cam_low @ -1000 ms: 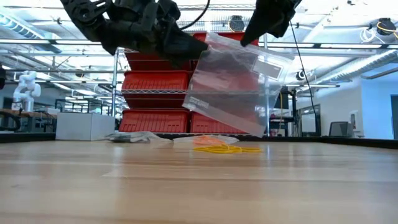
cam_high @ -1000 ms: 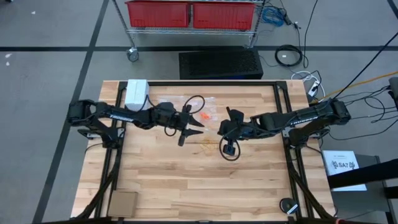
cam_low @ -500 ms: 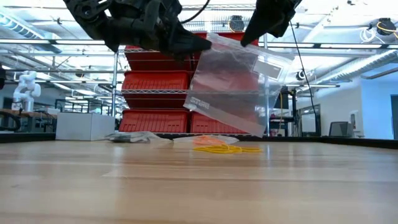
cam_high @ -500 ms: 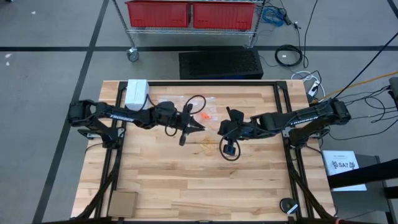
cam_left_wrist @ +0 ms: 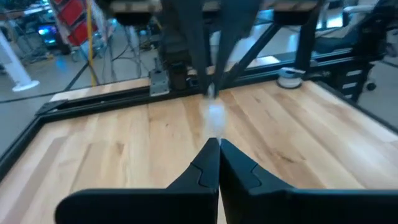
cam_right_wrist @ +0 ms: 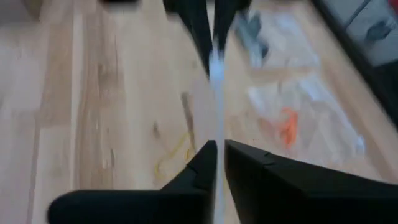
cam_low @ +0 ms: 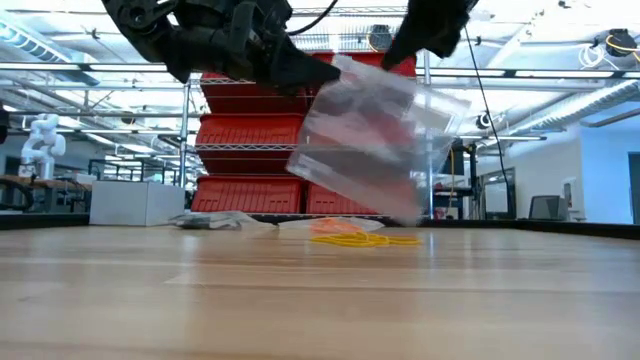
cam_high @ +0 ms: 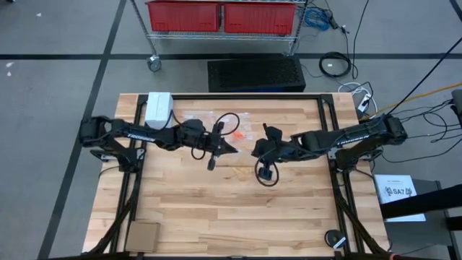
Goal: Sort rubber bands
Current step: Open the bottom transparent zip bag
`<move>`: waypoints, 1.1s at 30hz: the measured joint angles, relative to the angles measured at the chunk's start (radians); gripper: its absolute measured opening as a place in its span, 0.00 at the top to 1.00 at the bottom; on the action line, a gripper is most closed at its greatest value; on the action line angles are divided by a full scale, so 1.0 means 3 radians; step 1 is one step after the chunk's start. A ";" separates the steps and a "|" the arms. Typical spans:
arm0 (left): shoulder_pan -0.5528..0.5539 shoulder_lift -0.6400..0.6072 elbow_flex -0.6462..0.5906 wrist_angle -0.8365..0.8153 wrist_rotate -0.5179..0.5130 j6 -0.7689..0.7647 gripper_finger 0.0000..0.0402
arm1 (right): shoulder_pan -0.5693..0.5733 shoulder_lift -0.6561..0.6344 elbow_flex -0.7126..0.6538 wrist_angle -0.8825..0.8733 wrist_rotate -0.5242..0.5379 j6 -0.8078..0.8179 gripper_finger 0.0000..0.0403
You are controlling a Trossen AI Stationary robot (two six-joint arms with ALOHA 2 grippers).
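Observation:
A clear zip bag point(cam_low: 375, 140) hangs in the air over the table's middle, between my two grippers. My left gripper point(cam_low: 315, 72) is shut on its left upper corner. My right gripper point(cam_low: 398, 58) is shut on its top edge farther right. In the high view the two grippers point(cam_high: 229, 148) point(cam_high: 256, 150) nearly meet tip to tip. The rubber bands lie loose on the table under and behind the bag: pale yellow ones point(cam_low: 355, 239) point(cam_high: 242, 167) and orange ones point(cam_low: 335, 225) point(cam_high: 237, 134). My left gripper pinches the bag's upper left corner point(cam_low: 328, 70) between its two fingers, which come nearly level from the table's left. The bag hangs below, clear of the table. My right gripper pinches the bag's top edge point(cam_right_wrist: 216, 134), seen edge-on between its fingers. The fingers slant down from the table's right. The bag hangs below them, tilted.
Other clear bags point(cam_low: 215, 220) point(cam_high: 209, 117) lie flat at the far middle of the table. A white box point(cam_high: 159, 108) stands at the far left. A black cable loop point(cam_high: 267, 173) hangs under my right arm. A cardboard piece point(cam_high: 143, 235) lies at the near left corner.
My left gripper has shut from partly open and taken hold of the bag's upper left corner, without shifting place. The bag has swung, and its lower left part has moved toward the table's left.

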 joint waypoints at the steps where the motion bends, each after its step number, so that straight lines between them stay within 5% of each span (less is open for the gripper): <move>1: 0.0000 0.0000 0.0000 -0.0017 -0.0028 0.0015 0.99 | -0.0004 0.0001 -0.0001 0.0085 0.0047 -0.0013 0.94; 10: 0.0000 0.0000 0.0000 -0.0055 -0.0123 0.0021 1.00 | -0.0153 0.0063 0.0000 0.0708 0.0048 -0.0313 0.72; 16: 0.0007 0.0000 0.0000 -0.0082 -0.0237 0.0019 1.00 | -0.0246 0.0274 0.0000 0.0802 -0.0061 -0.0329 0.67; 21: 0.0009 0.0000 -0.0001 -0.0119 -0.0276 0.0019 1.00 | -0.0244 0.0317 0.0000 0.0833 -0.0006 -0.0328 0.73; 27: 0.0009 0.0000 -0.0001 -0.0116 -0.0300 0.0018 1.00 | -0.0244 0.0317 0.0000 0.0809 0.0061 -0.0358 0.96; 33: 0.0009 0.0000 -0.0003 -0.0105 -0.0310 0.0010 1.00 | -0.0242 0.0327 0.0000 0.0701 0.0069 -0.0293 0.97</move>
